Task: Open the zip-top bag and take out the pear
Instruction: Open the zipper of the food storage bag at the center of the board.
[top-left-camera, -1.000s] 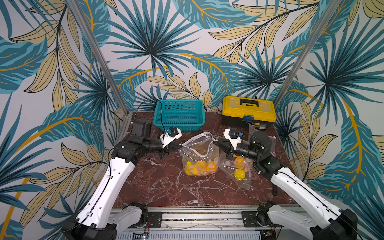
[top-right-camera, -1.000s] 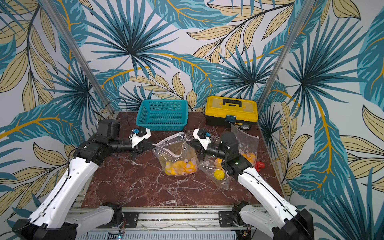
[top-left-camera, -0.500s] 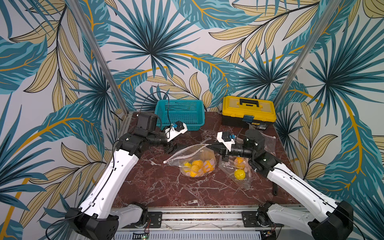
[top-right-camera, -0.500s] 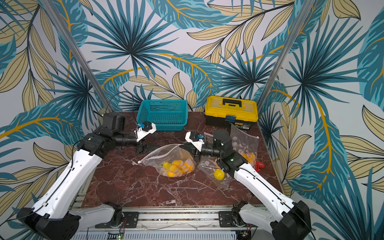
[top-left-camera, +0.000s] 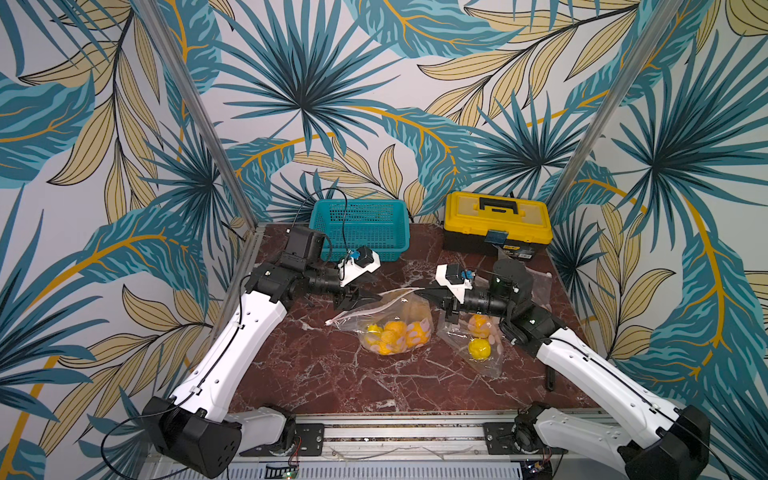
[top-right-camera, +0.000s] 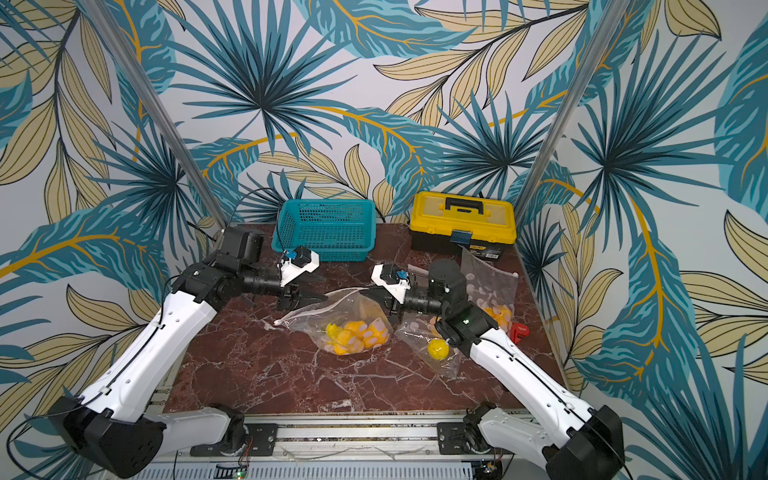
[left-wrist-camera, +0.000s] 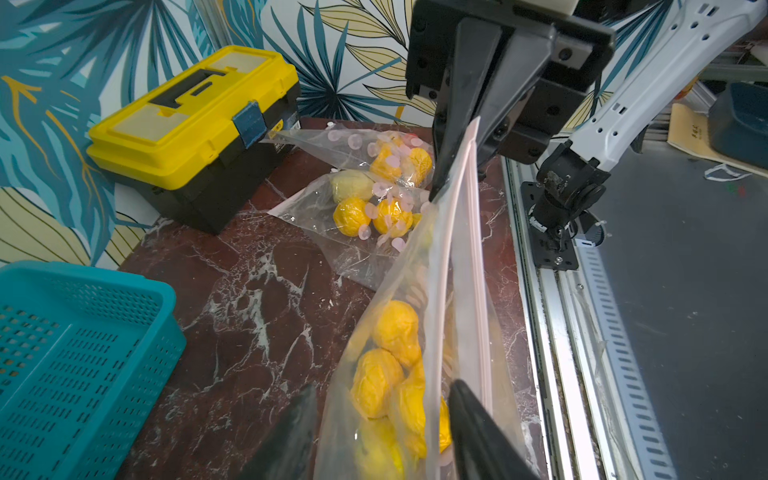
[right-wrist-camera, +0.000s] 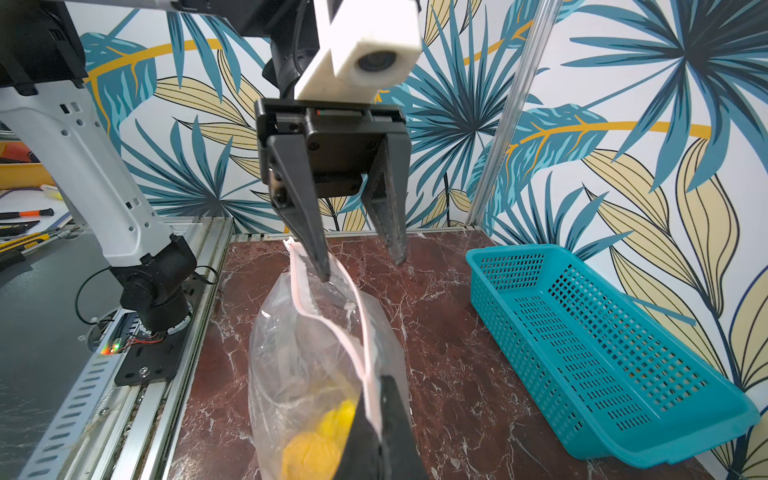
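Over bag (top-left-camera: 386, 320): right gripper (top-left-camera: 419, 293) clamped, left gripper (top-left-camera: 368, 297) parted.

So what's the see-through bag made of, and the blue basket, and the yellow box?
The bag looks like thin, clear, shiny plastic film: it crinkles and you can see the yellow fruit through it. The basket looks like stiff teal plastic, molded with rows of little holes. The toolbox seems hard, smooth plastic, yellow on top and black below. The table looks like polished dark red marble, or maybe a print of it.
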